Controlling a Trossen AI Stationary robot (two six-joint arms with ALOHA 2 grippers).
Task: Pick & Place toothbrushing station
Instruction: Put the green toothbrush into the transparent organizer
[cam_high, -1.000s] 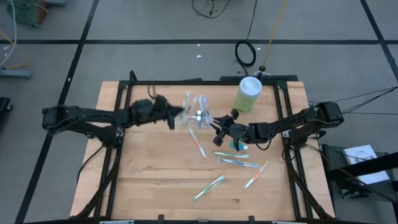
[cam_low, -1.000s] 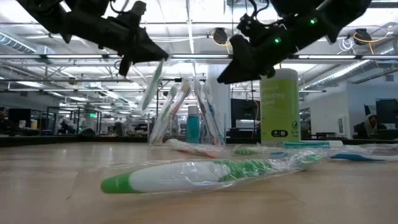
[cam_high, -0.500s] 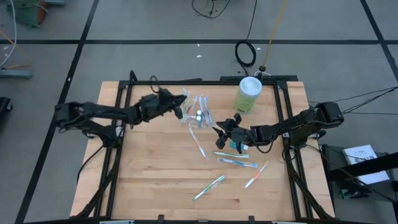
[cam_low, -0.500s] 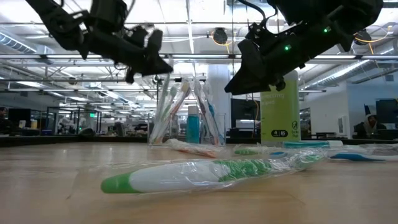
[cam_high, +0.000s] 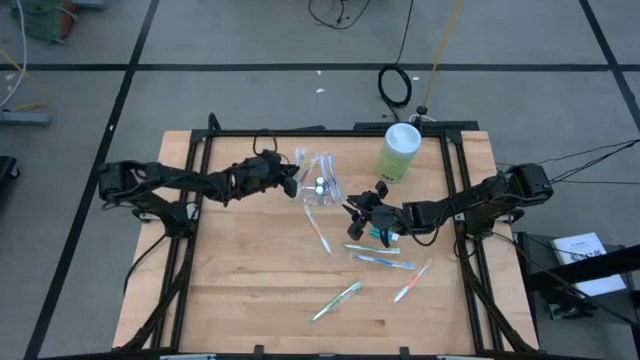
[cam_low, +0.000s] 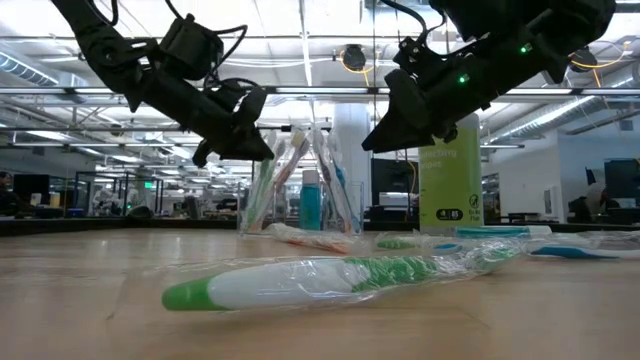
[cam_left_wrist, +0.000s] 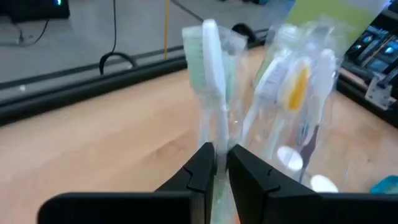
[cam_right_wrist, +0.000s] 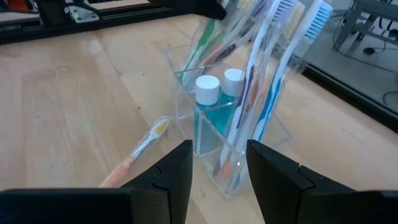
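Observation:
A clear plastic container (cam_high: 318, 182) stands upright at the table's far middle. It holds several wrapped toothbrushes and two teal tubes (cam_right_wrist: 211, 109). My left gripper (cam_high: 290, 178) is just left of the container's top, shut on a green wrapped toothbrush (cam_left_wrist: 208, 68). My right gripper (cam_high: 353, 207) hovers open and empty just right of the container, which shows between its fingers in the right wrist view (cam_right_wrist: 217, 168). Several more wrapped toothbrushes lie flat on the table, among them a pink one (cam_high: 318, 230) and a green one (cam_low: 330, 280). My left gripper pinches the green toothbrush's handle (cam_left_wrist: 219, 140) between its two fingers. The brush runs on past the fingertips, bristle head (cam_left_wrist: 205, 56) farthest out. The fingers come from the table's left, slanting down toward the container. The brush is clear of the table; whether its head is inside the container, I cannot tell.
A tall green canister with a white lid (cam_high: 400, 150) stands at the far right, behind my right arm. Loose toothbrushes (cam_high: 382, 261) (cam_high: 337, 300) (cam_high: 412, 280) lie across the middle and near right. The table's left half is bare wood (cam_high: 240, 270).
My left gripper has carried the green toothbrush down beside the container to the level of its top. It has tipped so that its fingers slant down at the container. It has stayed shut on the brush.

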